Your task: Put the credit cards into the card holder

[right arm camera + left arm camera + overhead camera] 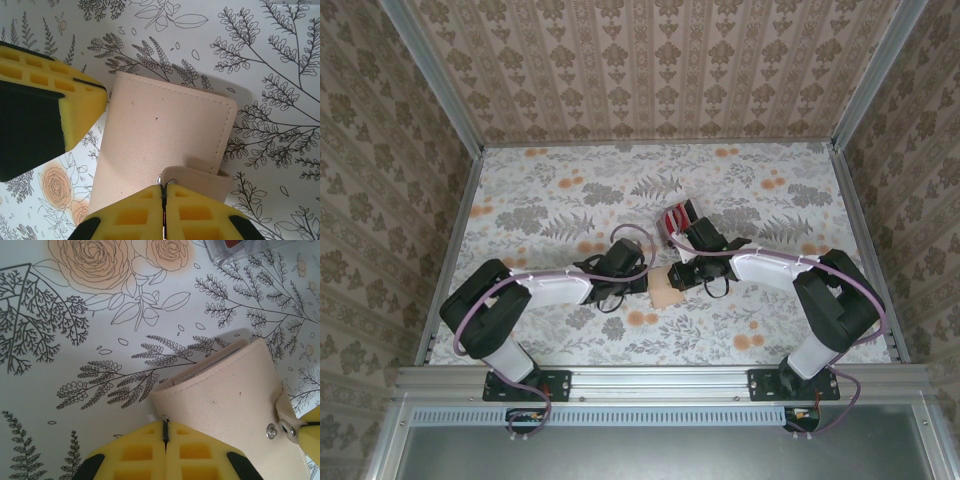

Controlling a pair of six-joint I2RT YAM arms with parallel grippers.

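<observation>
Two tools meet at the tan holder (165, 125), which sits in the middle of the flowery surface (540, 200), close to the arms. The right tool (163, 192) is slightly open on the holder's snap strap. The left tool (165, 429) is shut. Its tips touch the holder's edge, but I cannot tell if it pinches it. Red cards (675, 217) sit just behind the right tool.

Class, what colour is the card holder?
Card holder: plain pale tan; best in right wrist view.
</observation>
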